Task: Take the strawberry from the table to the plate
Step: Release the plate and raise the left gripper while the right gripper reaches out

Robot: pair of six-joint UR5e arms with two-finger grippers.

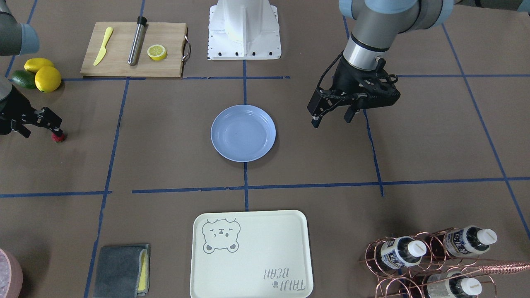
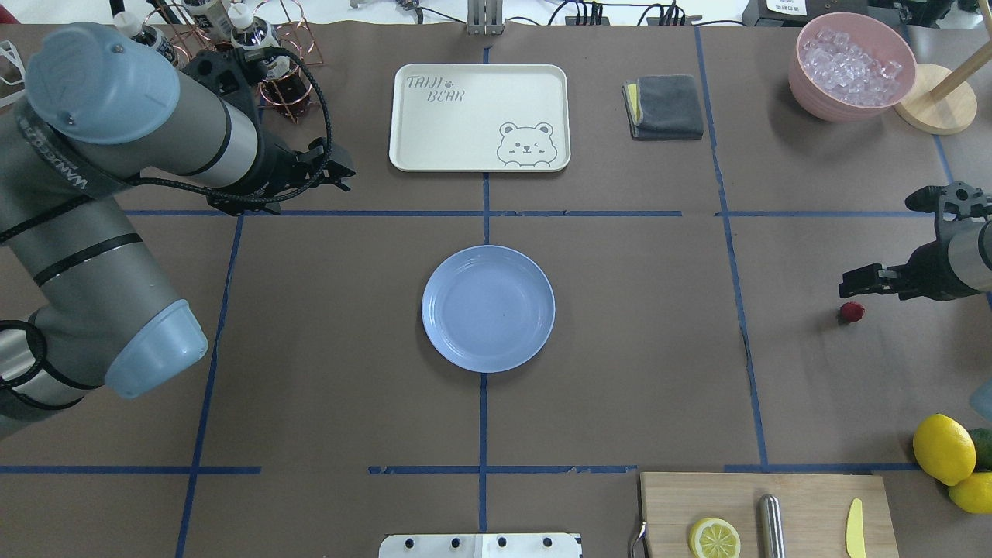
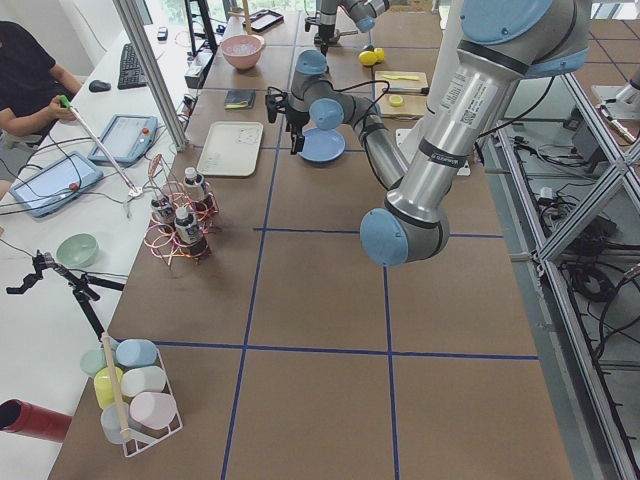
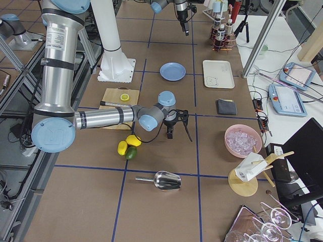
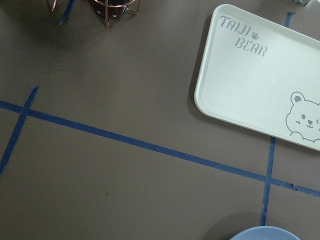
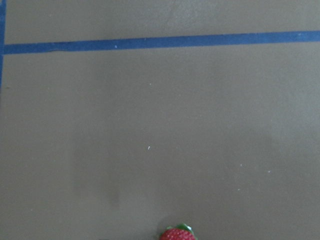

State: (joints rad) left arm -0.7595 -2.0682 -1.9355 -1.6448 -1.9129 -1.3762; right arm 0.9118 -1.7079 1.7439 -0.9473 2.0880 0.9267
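Observation:
The strawberry (image 1: 59,138) (image 2: 852,311), small and dark red with a green top, lies on the brown-paper table (image 1: 174,165) far out on my right side. My right gripper (image 1: 39,130) is open and hangs just over it, one fingertip (image 1: 56,130) almost above the berry. In the right wrist view the strawberry (image 6: 177,234) peeks in at the bottom edge. The light blue plate (image 1: 243,132) (image 2: 488,308) sits bare at the table's middle. My left gripper (image 1: 331,121) is open and holds nothing, raised beside the plate on my left side.
Two lemons (image 1: 47,78) and an avocado (image 1: 22,78) lie close behind the right arm. A cutting board (image 1: 132,49) carries a lemon half, a knife and a steel rod. The bear tray (image 1: 250,254), grey cloth (image 1: 122,269), bottle rack (image 1: 434,256) and pink ice bowl (image 2: 849,66) line the far side.

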